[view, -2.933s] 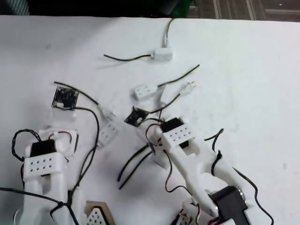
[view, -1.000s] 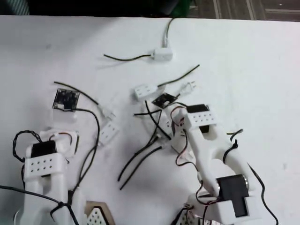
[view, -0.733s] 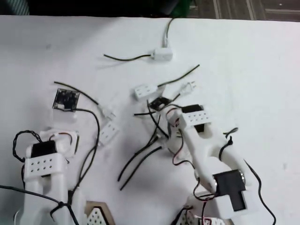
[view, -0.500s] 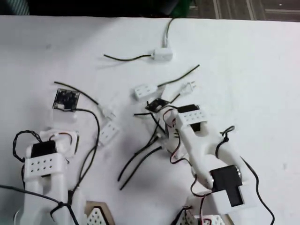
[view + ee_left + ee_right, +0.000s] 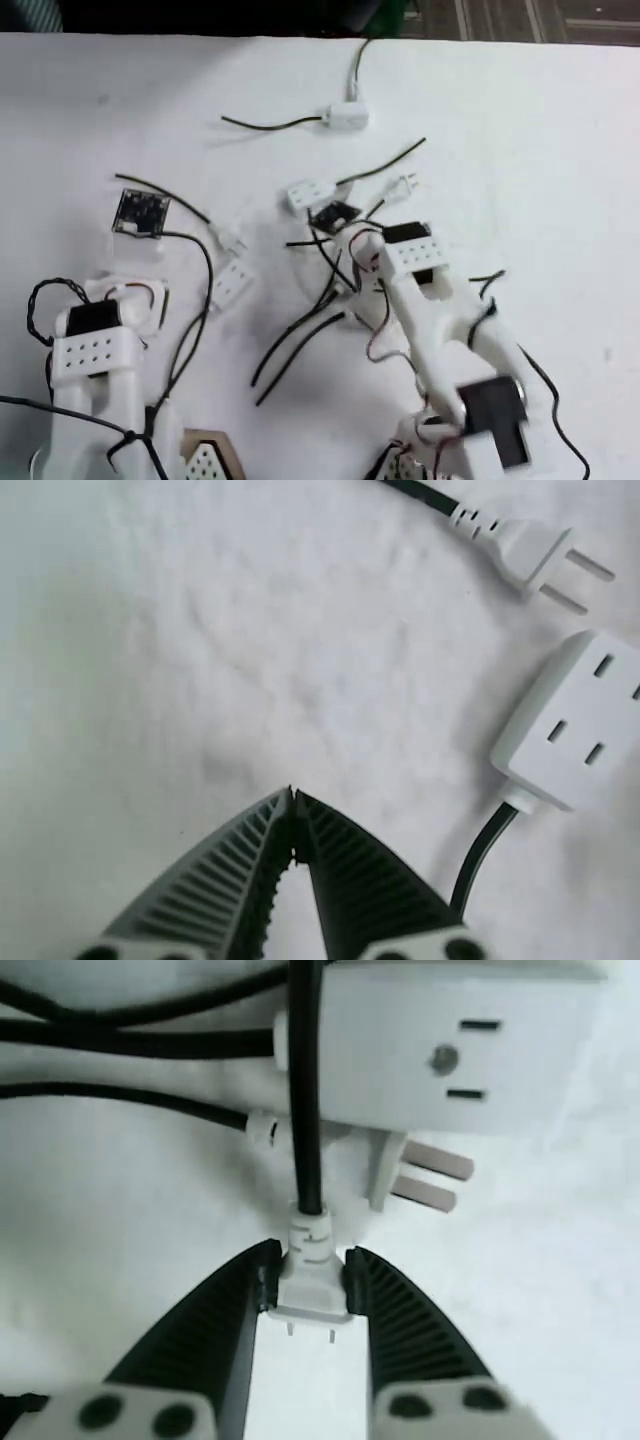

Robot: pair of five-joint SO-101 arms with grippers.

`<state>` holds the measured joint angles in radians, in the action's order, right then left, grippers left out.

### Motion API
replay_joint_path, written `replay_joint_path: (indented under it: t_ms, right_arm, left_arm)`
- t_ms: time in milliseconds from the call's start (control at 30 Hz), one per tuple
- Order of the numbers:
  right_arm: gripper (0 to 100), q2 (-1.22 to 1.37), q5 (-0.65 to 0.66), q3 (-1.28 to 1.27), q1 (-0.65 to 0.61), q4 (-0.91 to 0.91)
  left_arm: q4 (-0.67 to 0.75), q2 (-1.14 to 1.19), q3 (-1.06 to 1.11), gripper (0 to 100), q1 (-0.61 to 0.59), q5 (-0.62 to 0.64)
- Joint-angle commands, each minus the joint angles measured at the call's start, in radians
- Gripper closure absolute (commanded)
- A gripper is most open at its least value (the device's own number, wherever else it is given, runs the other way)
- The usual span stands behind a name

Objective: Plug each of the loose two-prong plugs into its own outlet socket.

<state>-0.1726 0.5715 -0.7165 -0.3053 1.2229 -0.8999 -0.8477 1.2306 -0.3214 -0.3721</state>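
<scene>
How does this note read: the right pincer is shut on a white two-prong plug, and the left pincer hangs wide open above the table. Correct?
One slip: the left pincer is shut, not wide open. The left wrist view shows its tips meeting with nothing between them, above the table. The right pincer is indeed shut on the white two-prong plug.

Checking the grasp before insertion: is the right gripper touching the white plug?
Touching. The right wrist view shows both fingers of the right gripper pressed against the sides of the plug, with no gap on either side.
</scene>
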Motion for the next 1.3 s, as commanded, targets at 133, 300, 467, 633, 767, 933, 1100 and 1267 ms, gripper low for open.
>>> replay_joint_path:
  t_ms: [133,300,467,633,767,933,1100,1267]
  right_arm:
    - [98.1,-0.278,0.0,0.012,0.042,-0.016]
    - [97.8,-0.214,-0.066,0.012,0.041,-0.101]
    - [94.6,-0.099,-0.129,0.012,-0.01,-0.145]
    - [86.1,-0.088,-0.166,0.048,-0.025,-0.056]
    - [86.1,-0.133,-0.163,0.107,-0.004,0.031]
    - [86.1,-0.142,-0.161,0.135,-0.001,0.074]
    - [86.1,-0.068,-0.124,0.138,0.001,0.044]
    - [86.1,0.03,-0.123,0.14,0.001,-0.019]
  left_arm:
    - [0.015,-0.024,-0.003,97,-0.001,0.0]
    - [0.015,-0.024,-0.003,97,-0.001,0.0]
    - [0.015,-0.024,-0.003,97,-0.001,0.0]
    - [0.015,-0.024,-0.002,97,-0.001,0.0]
    - [0.015,-0.024,-0.002,97,-0.001,0.0]
    - [0.015,-0.024,-0.002,97,-0.001,0.0]
    - [0.015,-0.024,-0.002,97,-0.001,0.0]
    - [0.015,-0.024,-0.002,97,-0.001,0.0]
